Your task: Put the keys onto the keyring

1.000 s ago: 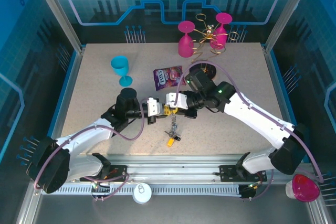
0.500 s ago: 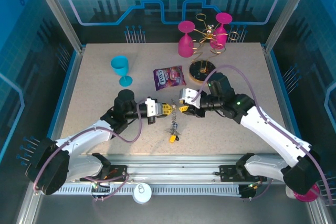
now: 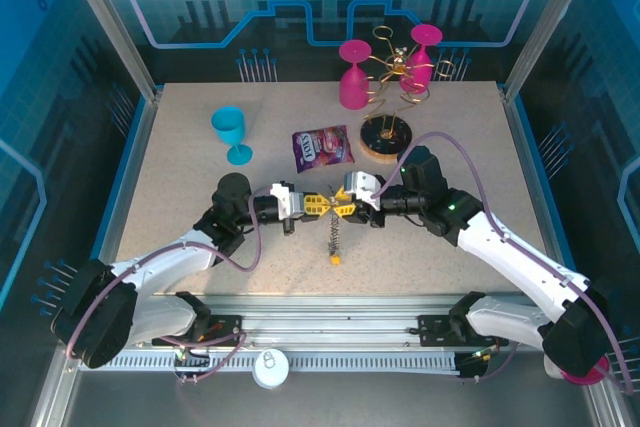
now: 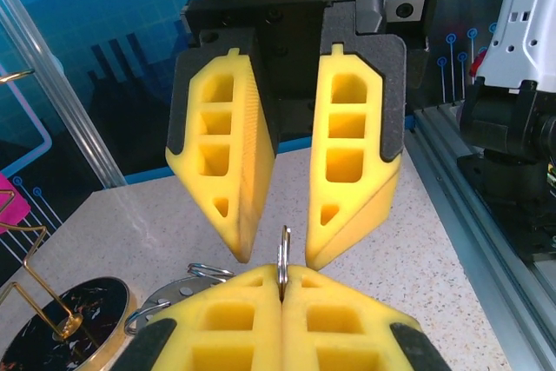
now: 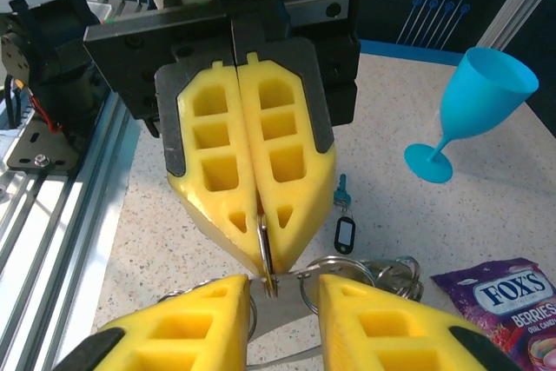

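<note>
My left gripper (image 3: 312, 205) (image 4: 282, 277) is shut on a thin split ring (image 4: 283, 249) (image 5: 263, 245), seen edge-on and held upright above the table. Facing it, my right gripper (image 3: 343, 209) (image 5: 285, 288) is open, with one fingertip on each side of the ring's free edge. Below hangs a string of rings ending in a yellow-tagged key (image 3: 335, 259). In the right wrist view a blue key (image 5: 340, 188) with a black tag (image 5: 345, 234) shows beside a bunch of rings (image 5: 395, 268). The keyring's thin grey wire (image 5: 291, 355) curves under my right fingers.
A blue goblet (image 3: 232, 132) stands at the back left, with a purple snack packet (image 3: 322, 147) behind the grippers. The round wooden base (image 3: 387, 135) is at the back right. Behind it are pink glasses on a gold rack (image 3: 400, 72).
My right gripper has opened, drawn back to the right, then come in again around the ring. The hanging bunch with the yellow tag has shifted slightly up and right.
</note>
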